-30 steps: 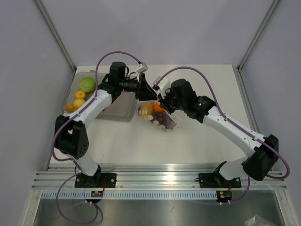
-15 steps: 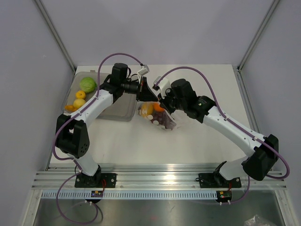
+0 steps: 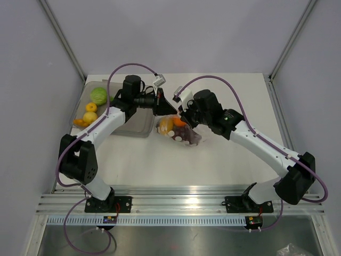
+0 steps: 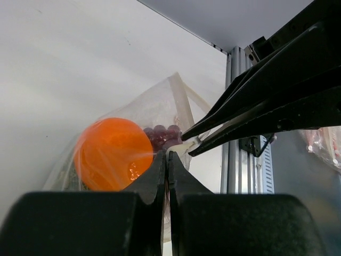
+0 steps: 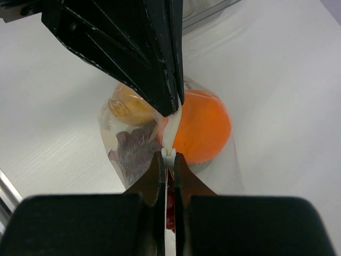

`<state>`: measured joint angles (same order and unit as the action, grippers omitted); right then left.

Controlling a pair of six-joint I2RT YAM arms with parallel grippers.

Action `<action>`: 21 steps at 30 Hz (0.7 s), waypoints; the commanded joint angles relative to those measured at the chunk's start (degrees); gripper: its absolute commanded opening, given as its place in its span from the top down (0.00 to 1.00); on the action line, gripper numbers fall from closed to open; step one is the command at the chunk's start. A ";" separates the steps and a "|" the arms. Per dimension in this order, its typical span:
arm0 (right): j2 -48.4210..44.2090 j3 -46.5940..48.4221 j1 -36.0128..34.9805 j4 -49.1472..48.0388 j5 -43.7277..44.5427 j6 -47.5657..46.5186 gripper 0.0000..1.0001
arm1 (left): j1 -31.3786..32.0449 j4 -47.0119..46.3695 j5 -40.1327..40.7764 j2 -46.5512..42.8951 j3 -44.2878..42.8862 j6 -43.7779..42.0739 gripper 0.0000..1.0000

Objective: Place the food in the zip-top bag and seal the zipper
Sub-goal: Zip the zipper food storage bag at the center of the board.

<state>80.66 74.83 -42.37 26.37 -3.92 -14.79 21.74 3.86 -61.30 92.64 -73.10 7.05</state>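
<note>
Zipper (image 5: 171, 133) pinched tight by L hand (image 4: 165, 155) & R hand (image 5: 169, 156), orange (image 5: 205, 128) inside bag (image 5: 106, 125).

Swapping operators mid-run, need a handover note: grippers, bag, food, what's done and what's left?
Both shut on the zipper: left gripper, right gripper, close together.
The zip-top bag lies mid-table, holding an orange, grapes and other pieces.
In the grey tray: green piece, yellow pieces.
To do: finish sealing; seal extent unclear.
</note>
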 commanded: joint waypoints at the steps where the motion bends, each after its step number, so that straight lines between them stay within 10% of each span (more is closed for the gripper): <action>1: -3.58 -0.30 -0.26 -2.20 0.93 0.11 1.00 | -3.54 -9.56 9.35 -2.73 1.90 3.75 1.00; 21: -10.08 -7.41 -0.08 -0.71 7.88 0.28 1.00 | -12.16 -13.88 9.45 -4.49 3.49 7.10 1.00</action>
<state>73.49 68.01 -42.37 26.48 1.58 -14.76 9.41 -5.96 -52.60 89.41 -69.23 13.76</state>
